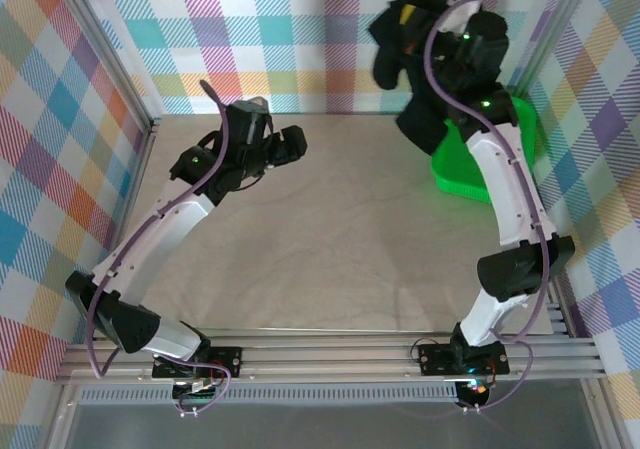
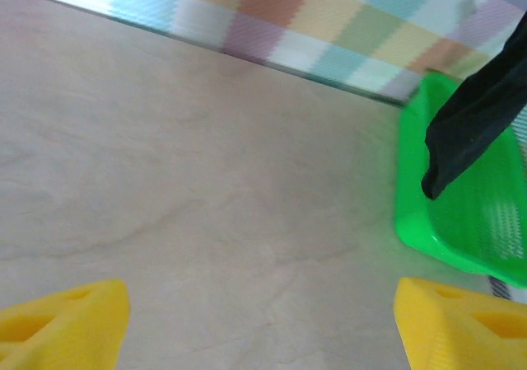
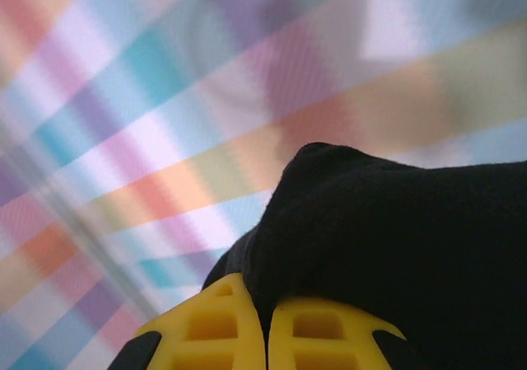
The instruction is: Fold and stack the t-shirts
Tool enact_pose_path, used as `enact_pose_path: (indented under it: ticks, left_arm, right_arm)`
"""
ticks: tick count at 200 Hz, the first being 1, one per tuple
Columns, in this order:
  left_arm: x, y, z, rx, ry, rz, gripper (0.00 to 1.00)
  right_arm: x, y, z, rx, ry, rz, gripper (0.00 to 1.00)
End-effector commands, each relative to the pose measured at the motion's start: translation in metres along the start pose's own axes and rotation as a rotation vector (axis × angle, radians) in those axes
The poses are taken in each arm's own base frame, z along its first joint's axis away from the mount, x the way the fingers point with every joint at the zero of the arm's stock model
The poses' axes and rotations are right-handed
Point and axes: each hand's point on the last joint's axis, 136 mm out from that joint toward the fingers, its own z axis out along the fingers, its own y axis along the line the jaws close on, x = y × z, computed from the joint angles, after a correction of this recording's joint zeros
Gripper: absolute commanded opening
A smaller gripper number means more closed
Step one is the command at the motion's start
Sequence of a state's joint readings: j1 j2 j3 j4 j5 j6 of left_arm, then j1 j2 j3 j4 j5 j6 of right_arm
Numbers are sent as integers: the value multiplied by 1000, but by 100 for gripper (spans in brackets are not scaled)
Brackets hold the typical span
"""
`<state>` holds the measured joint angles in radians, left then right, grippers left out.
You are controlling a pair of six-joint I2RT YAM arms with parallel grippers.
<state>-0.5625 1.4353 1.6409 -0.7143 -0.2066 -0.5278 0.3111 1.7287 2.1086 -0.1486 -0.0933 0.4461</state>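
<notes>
A black t-shirt (image 1: 425,89) hangs in the air at the back right, its lower end trailing down to the green basket (image 1: 523,127). My right gripper (image 1: 405,15) is raised high in front of the checked back wall and is shut on the t-shirt. In the right wrist view the two yellow fingers meet at the right gripper (image 3: 265,329), with the black fabric (image 3: 412,238) bunched over them. My left gripper (image 1: 290,145) hovers over the table at the back left, open and empty. In the left wrist view its yellow fingertips (image 2: 66,320) stand far apart, and the t-shirt (image 2: 478,123) dangles over the basket (image 2: 420,213).
The beige table (image 1: 340,229) lies bare between the two arms. Checked cloth walls and metal frame posts (image 1: 110,64) close in the back and sides. The basket sits against the right wall.
</notes>
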Motion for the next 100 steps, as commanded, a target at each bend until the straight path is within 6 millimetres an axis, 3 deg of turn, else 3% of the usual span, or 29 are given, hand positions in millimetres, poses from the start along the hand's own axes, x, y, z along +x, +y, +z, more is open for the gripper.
enact_pose_path:
  ticks: [1, 14, 26, 39, 51, 66, 78, 86, 100]
  left_arm:
    - [-32, 34, -49, -152, -166, -23, 85]
    - [-42, 59, -72, -260, -245, -58, 85]
    - [-51, 81, -97, -353, -330, -89, 84]
    - [-61, 97, -122, -418, -411, -104, 84]
    - [-66, 107, -141, -454, -462, -103, 84]
    - [-65, 115, -152, -482, -476, -85, 85]
    - [-59, 119, -151, -487, -445, -71, 85]
    - [-52, 121, -148, -482, -413, -70, 85]
    - [-37, 119, -136, -446, -341, -74, 84]
  right_arm:
    - [-9, 89, -16, -204, -8, -150, 0]
    - [24, 117, -10, -259, 73, -143, 0]
    - [69, 131, -1, -279, 176, -111, 0]
    - [129, 142, 5, -290, 316, -83, 0]
    - [197, 153, 3, -300, 457, -82, 0]
    - [270, 143, -4, -265, 599, -40, 0]
    - [309, 124, -12, -217, 661, 23, 0]
    - [325, 106, -18, -162, 680, 57, 0]
    - [334, 80, -26, -109, 687, 99, 0]
